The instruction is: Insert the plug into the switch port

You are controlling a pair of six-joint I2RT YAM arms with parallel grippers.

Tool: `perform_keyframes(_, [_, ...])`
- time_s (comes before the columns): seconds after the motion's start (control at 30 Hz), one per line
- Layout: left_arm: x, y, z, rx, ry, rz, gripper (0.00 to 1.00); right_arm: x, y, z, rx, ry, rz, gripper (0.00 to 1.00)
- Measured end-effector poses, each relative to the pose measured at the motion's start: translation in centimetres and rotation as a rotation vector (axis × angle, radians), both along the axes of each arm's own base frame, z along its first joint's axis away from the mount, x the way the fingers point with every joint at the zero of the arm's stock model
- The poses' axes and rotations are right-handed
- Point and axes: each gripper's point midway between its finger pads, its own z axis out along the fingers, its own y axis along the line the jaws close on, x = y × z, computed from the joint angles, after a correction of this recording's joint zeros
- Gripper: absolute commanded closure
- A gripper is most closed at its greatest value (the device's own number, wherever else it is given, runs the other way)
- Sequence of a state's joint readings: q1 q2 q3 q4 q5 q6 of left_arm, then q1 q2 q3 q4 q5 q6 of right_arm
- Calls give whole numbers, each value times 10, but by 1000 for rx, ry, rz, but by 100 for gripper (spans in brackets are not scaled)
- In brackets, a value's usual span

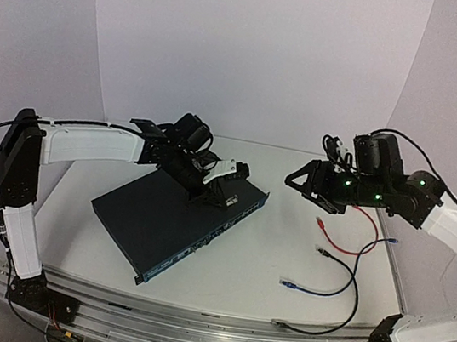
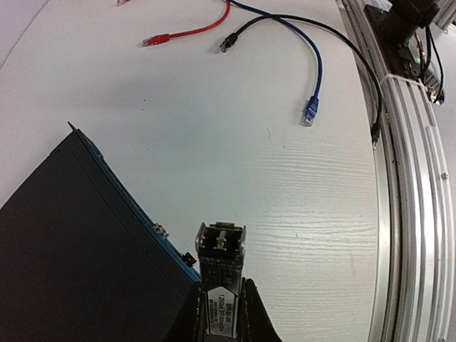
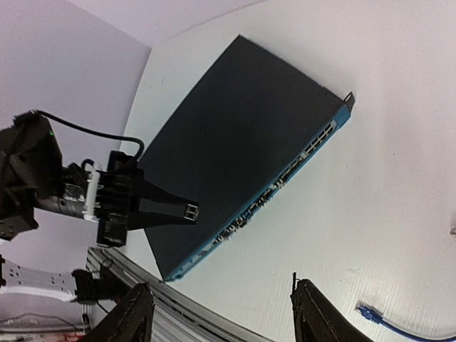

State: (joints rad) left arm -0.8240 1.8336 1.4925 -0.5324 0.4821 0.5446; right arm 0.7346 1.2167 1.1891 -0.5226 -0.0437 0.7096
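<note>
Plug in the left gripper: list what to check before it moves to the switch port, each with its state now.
1. Grip on the plug: the left gripper is shut on the plug, with its metal nose out front. Ok.
2. Plug lined up with a port: its nose points out over the table, not into the socket row of the switch. Not ok.
3. Free socket picked: the sockets are too small to read. Cannot tell.
4. Right gripper out of the way: open, empty, off to the switch's side. Ok.
5. Cables clear of the socket face: the red cable, black cable and blue cable lie apart from it. Ok.
</note>
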Motion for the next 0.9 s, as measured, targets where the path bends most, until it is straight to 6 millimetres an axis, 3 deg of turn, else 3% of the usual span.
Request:
perform_keyframes(0.17, [-18, 6, 11, 30, -121, -138, 100, -24, 34, -15, -53, -29, 396, 41])
perform_keyframes(0.37, [-32, 10, 24, 40, -119, -220, 100, -48, 51, -24, -78, -161, 723, 41])
perform_keyframes(0.57, [-35, 8, 45, 24, -114, -237, 100, -43, 62, -25, -95, -331, 845, 41])
perform_keyframes(0.9, [-41, 7, 41, 70, -42, -229, 100, -25, 86, -42, -130, -425, 921, 43])
